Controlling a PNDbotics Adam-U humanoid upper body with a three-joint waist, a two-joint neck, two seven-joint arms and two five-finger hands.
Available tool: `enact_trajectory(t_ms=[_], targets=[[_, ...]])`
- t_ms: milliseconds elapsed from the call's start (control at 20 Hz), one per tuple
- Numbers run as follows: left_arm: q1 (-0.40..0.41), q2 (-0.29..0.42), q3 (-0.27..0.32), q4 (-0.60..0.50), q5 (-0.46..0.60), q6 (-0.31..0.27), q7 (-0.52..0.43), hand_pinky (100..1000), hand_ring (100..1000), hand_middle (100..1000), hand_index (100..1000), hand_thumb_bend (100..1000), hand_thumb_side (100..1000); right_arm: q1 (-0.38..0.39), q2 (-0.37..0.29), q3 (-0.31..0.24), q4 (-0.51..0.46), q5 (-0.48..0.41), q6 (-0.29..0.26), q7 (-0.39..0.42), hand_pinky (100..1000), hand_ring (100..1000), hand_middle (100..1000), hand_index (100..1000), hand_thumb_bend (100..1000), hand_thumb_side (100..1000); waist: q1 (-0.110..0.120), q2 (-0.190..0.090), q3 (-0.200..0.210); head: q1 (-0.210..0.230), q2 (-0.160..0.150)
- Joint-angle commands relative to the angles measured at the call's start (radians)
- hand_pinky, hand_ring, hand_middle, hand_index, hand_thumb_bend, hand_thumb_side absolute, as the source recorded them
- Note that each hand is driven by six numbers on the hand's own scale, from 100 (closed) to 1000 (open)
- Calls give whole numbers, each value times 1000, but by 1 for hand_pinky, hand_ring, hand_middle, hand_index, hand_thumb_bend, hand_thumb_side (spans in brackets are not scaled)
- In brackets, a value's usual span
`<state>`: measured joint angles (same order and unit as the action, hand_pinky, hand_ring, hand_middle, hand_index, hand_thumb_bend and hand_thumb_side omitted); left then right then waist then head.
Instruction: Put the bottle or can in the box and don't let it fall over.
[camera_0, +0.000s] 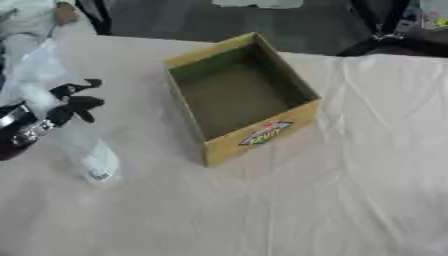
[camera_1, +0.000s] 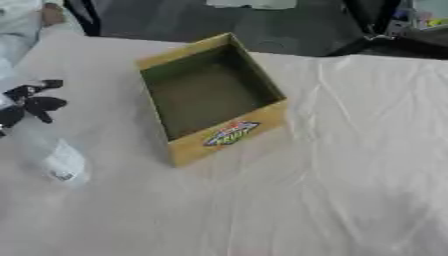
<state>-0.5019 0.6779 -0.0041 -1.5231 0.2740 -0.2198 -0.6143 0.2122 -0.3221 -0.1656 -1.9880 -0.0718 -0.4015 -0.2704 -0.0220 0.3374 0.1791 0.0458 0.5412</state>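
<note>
Both head eyes look steeply down from above, fairly near; shared: open yellow cardboard box (camera_0: 241, 95) on white-clothed bench (camera_0: 350, 190), right eye offset slightly.

Left hand (camera_0: 72, 102) came in from left edge, fingers spread open by top of a clear bottle (camera_0: 87, 150), blurred. Bottle's base w/ a white label sat on the pale cloth (camera_0: 350, 190), tilted. Open yellow box (camera_0: 241, 97) w/ a logo on its near wall stood apart, right of bottle, nothing inside.
</note>
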Motion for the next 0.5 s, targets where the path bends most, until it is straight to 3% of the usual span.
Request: enact_trajectory(t_ms=[50, 500], targets=[[-15, 19, 3, -11, 16, 6, -5, 1000, 904, 1000, 619, 213, 764, -1, -16, -8, -12, -5, 0, 3, 922, 1000, 1000, 906, 100, 572, 2, -16, 0, 3, -11], [-19, 17, -1, -11, 29, 17, -28, 1000, 878, 1000, 573, 199, 762, -2, -16, -7, -12, -5, 1, 4, 923, 1000, 1000, 906, 100, 572, 3, -15, -2, 4, -13]])
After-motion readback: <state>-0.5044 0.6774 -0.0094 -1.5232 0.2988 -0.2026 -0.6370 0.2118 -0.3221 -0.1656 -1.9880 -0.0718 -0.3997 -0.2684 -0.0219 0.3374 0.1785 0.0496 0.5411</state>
